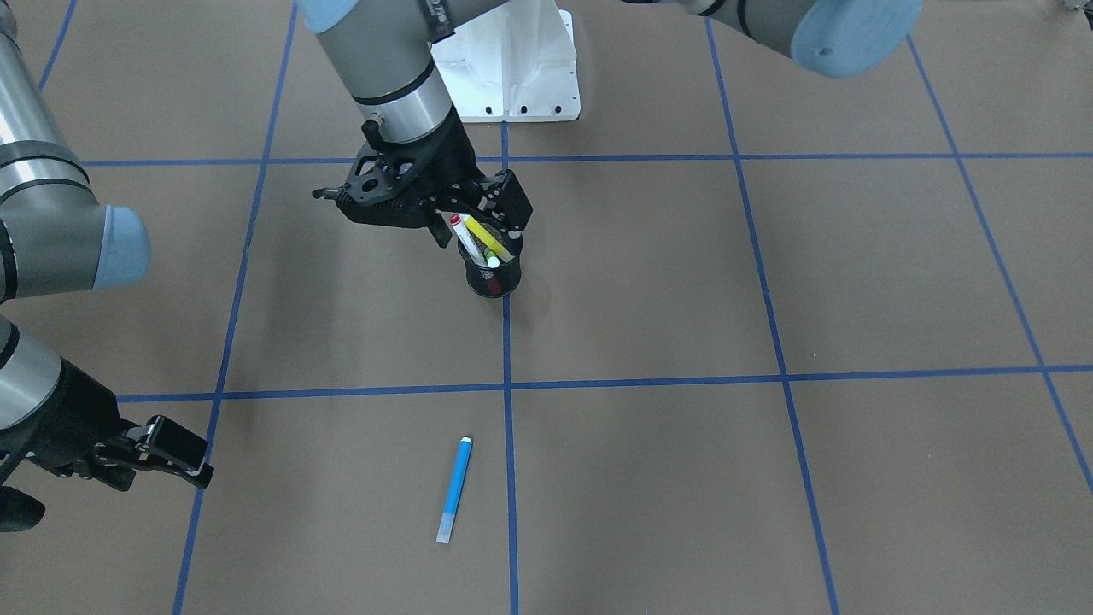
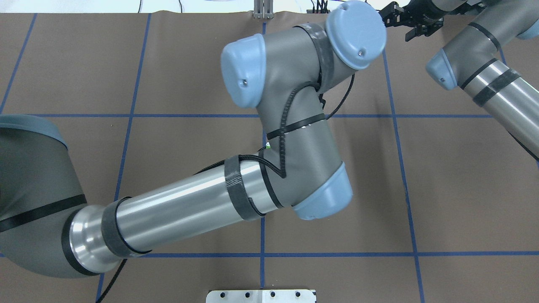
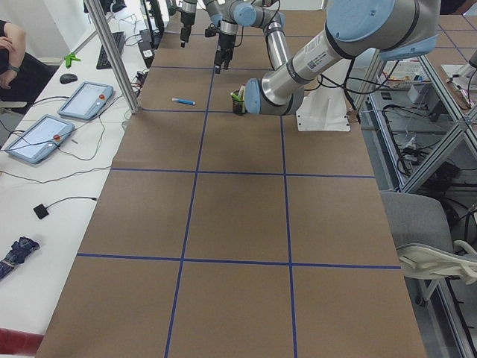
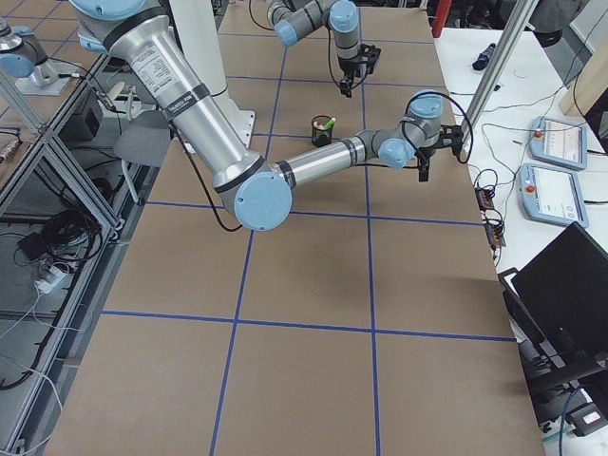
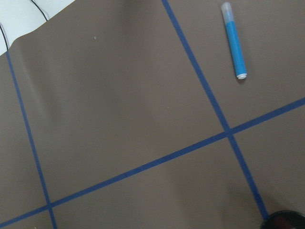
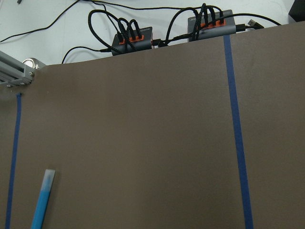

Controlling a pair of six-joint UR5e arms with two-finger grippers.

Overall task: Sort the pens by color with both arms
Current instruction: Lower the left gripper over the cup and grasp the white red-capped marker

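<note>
A blue pen (image 1: 454,489) lies flat on the brown table, near the front grid line; it also shows in the left wrist view (image 5: 234,40) and the right wrist view (image 6: 43,202). A white pen with red ends (image 1: 462,232), a yellow pen (image 1: 487,238) and a light green pen (image 1: 493,257) stand tilted in a black wire-mesh cup (image 1: 501,280). My left gripper (image 1: 478,224) hangs open high above the table, off to the side of the cup, gripping none. My right gripper (image 1: 184,457) is open and empty, high over the table, well apart from the blue pen.
Blue tape lines (image 1: 507,386) divide the brown table into squares. The white pedestal base (image 1: 512,68) stands behind the cup. The left arm's wrist (image 2: 294,126) hides the cup in the overhead view. Cable boxes (image 6: 133,36) sit beyond the table's far edge.
</note>
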